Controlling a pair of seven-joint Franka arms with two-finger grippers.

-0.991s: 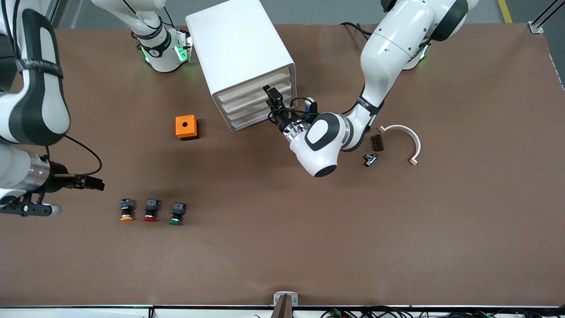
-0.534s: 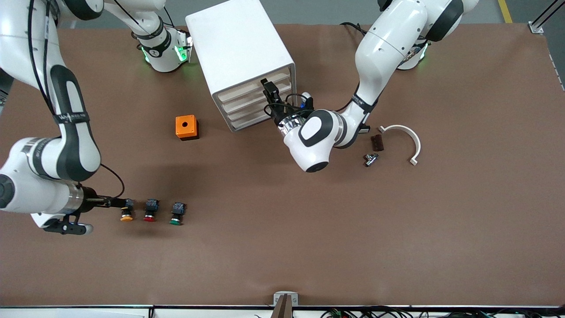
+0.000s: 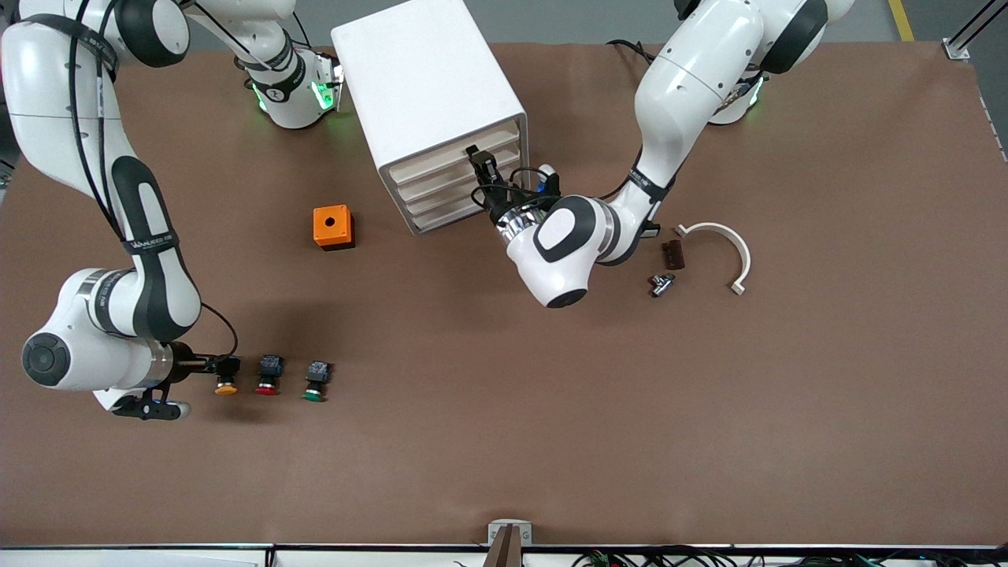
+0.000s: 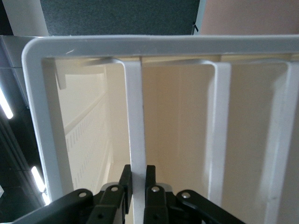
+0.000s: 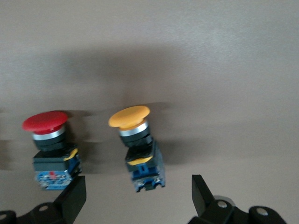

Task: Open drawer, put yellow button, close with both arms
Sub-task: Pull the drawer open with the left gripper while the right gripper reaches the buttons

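Note:
The white cabinet (image 3: pixel 425 79) stands at the robots' side of the table. Its top drawer (image 3: pixel 441 163) looks closed. My left gripper (image 3: pixel 477 162) is shut on that drawer's white front lip (image 4: pixel 134 140), one finger (image 4: pixel 124 184) on each side of it. The yellow button (image 3: pixel 226 379) lies on the table toward the right arm's end, first in a row of three. My right gripper (image 3: pixel 227 365) is low at its black-and-blue body and open. In the right wrist view the button (image 5: pixel 138 140) lies centred between the gripper's (image 5: pixel 138 196) wide-apart fingers (image 5: pixel 74 198), with its blue base just between the tips.
A red button (image 3: pixel 268 376) and a green button (image 3: pixel 316 382) lie beside the yellow one; the red one (image 5: pixel 49 144) is close to one right finger. An orange box with a hole (image 3: pixel 333 227) sits near the cabinet. A white curved part (image 3: pixel 728 248), a brown piece (image 3: pixel 672 254) and a metal part (image 3: pixel 660 283) lie toward the left arm's end.
My right arm has swung in and lowered, bringing its gripper from beside the row onto the yellow button. My left gripper has moved slightly up onto the top drawer's front.

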